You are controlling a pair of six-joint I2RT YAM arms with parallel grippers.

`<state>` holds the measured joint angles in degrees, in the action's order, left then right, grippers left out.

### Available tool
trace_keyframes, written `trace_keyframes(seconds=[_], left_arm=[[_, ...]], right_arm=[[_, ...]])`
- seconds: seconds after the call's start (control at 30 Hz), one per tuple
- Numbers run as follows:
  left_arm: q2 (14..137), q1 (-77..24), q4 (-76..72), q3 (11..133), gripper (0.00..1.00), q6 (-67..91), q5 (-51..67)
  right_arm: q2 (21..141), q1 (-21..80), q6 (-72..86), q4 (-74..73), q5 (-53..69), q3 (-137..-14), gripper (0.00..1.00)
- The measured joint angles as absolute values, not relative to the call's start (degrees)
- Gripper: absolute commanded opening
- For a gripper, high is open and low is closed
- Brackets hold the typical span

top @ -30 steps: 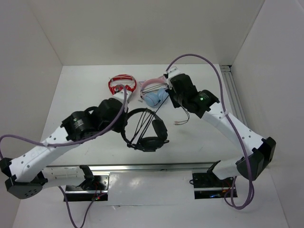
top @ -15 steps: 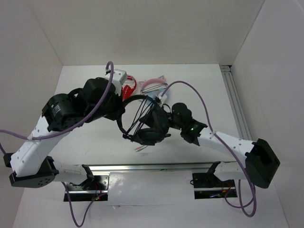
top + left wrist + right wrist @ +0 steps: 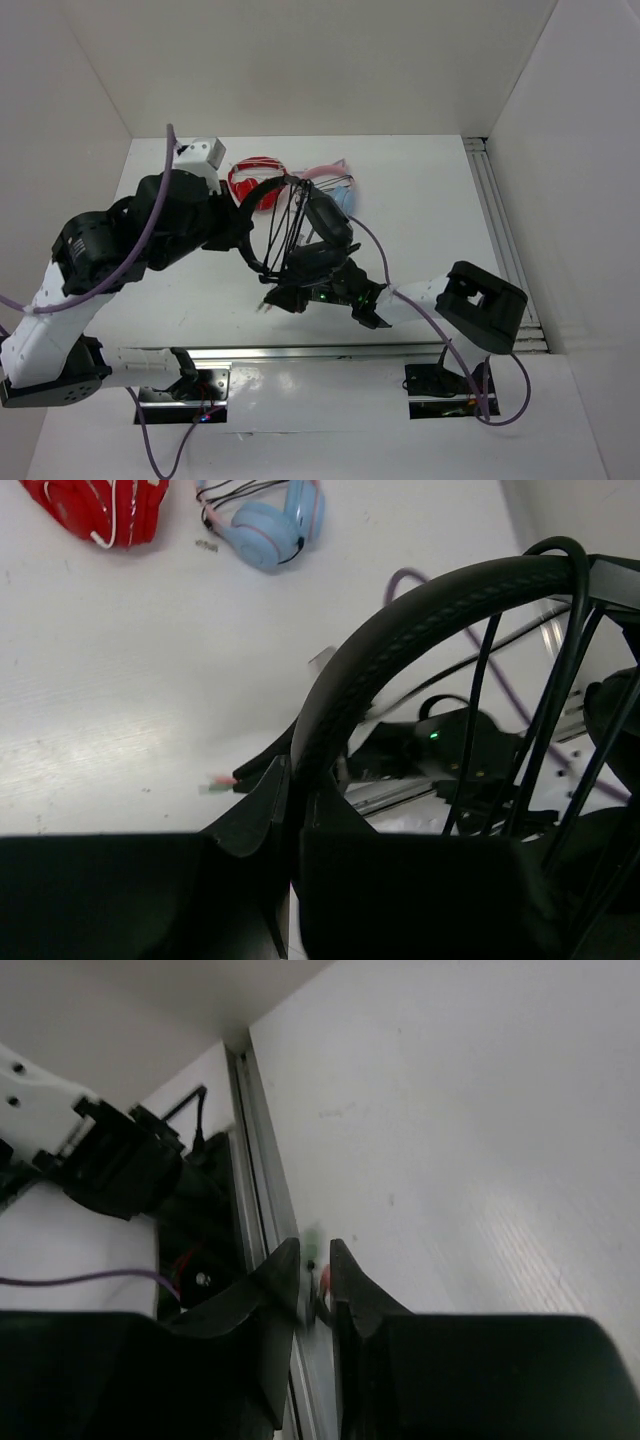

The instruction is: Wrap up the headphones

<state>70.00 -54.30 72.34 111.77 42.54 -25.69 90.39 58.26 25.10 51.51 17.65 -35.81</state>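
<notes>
The black headphones (image 3: 322, 228) hang raised above the table, cable strands (image 3: 290, 235) stretched across the band. My left gripper (image 3: 243, 232) is shut on the padded headband (image 3: 400, 630), which curves up from between its fingers (image 3: 292, 770). My right gripper (image 3: 272, 300) lies low near the table's front edge, under the headphones. In the right wrist view its fingers (image 3: 315, 1260) stand slightly apart, the thin cable end with red and green plugs (image 3: 322, 1278) between them. The plugs (image 3: 222, 780) also show in the left wrist view.
Red-and-white headphones (image 3: 258, 178) and light-blue and pink headphones (image 3: 342, 196) lie at the back of the table. A metal rail (image 3: 300, 352) runs along the front edge, close to my right gripper. White walls close in the sides.
My left arm lifted the headphones straight up. My right arm swung from beside the blue headphones down to the front edge under them, and its jaws parted slightly.
</notes>
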Motion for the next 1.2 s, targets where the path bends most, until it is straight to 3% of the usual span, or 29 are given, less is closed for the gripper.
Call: trace_keyframes(seconds=[0.3, 0.33, 0.37, 0.47, 0.8, 1.03, 1.2], left_arm=[[66.7, -54.3, 69.6, 111.6, 0.00, 45.2, -27.2], [66.7, -54.3, 69.5, 111.6, 0.00, 45.2, -27.2], [66.7, -54.3, 69.4, 111.6, 0.00, 45.3, -27.3], [66.7, -54.3, 69.5, 111.6, 0.00, 45.3, -27.3], [65.5, -54.3, 70.3, 111.0, 0.00, 46.9, -30.2], [63.7, -54.3, 70.2, 108.0, 0.00, 47.0, -29.6], [63.7, -54.3, 70.1, 107.2, 0.00, 47.0, -28.7]], right_arm=[[94.8, 58.7, 28.3, 54.3, 17.9, -33.5, 0.17], [94.8, 58.7, 28.3, 54.3, 17.6, -33.6, 0.18], [94.8, 58.7, 28.3, 54.4, 17.3, -33.8, 0.29], [94.8, 58.7, 28.3, 54.2, 15.2, -34.1, 0.45], [88.4, 60.5, 27.0, 53.5, 3.4, -27.7, 0.44], [83.8, 60.5, 25.1, 52.9, 0.2, -27.3, 0.56], [80.7, 60.4, 22.8, 49.3, -2.0, -27.6, 0.55]])
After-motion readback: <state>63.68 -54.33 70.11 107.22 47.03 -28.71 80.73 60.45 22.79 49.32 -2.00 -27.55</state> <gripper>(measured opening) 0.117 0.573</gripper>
